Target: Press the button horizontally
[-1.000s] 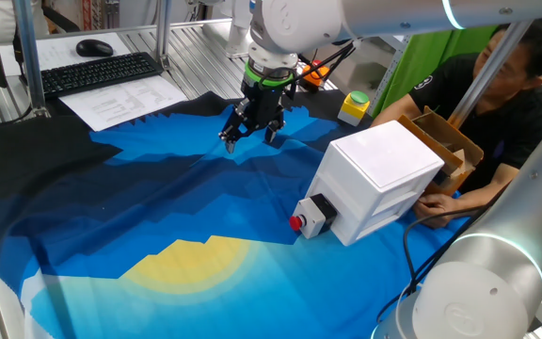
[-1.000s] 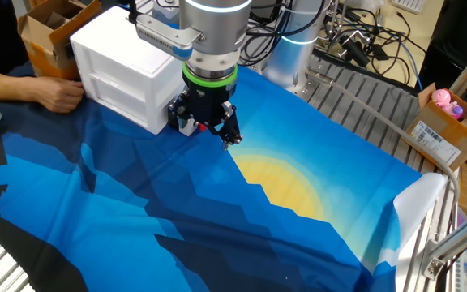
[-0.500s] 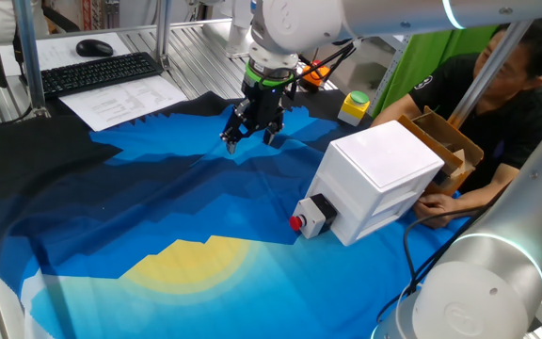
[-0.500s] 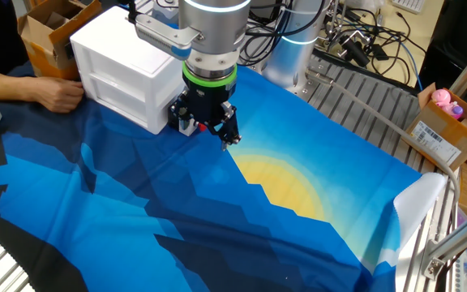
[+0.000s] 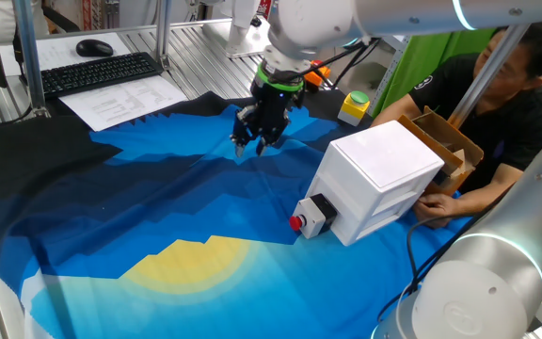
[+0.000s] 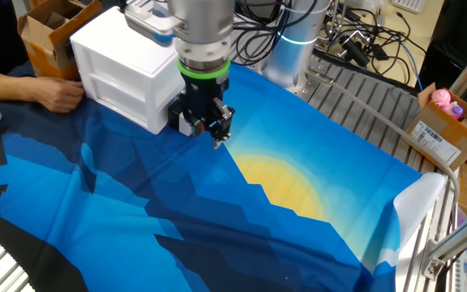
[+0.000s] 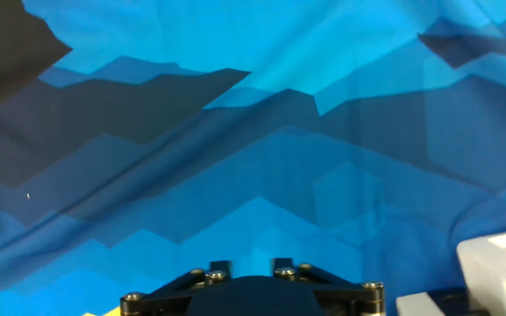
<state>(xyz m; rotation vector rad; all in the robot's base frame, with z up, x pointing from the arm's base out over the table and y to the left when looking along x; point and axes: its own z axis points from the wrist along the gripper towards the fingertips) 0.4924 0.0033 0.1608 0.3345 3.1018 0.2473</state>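
The small red button (image 5: pixel 296 223) sits in a white and black square housing (image 5: pixel 319 214) on the front of the large white box (image 5: pixel 379 174). My gripper (image 5: pixel 250 147) hangs over the blue cloth, to the far left of the box and well apart from the button. In the other fixed view my gripper (image 6: pixel 217 138) stands just in front of the housing (image 6: pixel 174 114) and hides part of it. The hand view shows the two fingers (image 7: pixel 220 266) with a gap of cloth between them and nothing held.
A green button in a yellow housing (image 5: pixel 355 104) stands behind the box. A person's hand (image 6: pixel 55 93) rests beside the box, next to a cardboard box (image 5: pixel 450 146). A keyboard (image 5: pixel 97 72) and papers lie at the far left. The box corner (image 7: pixel 499 259) shows in the hand view.
My gripper has moved down a little and has partly closed. The box and the button have not moved.
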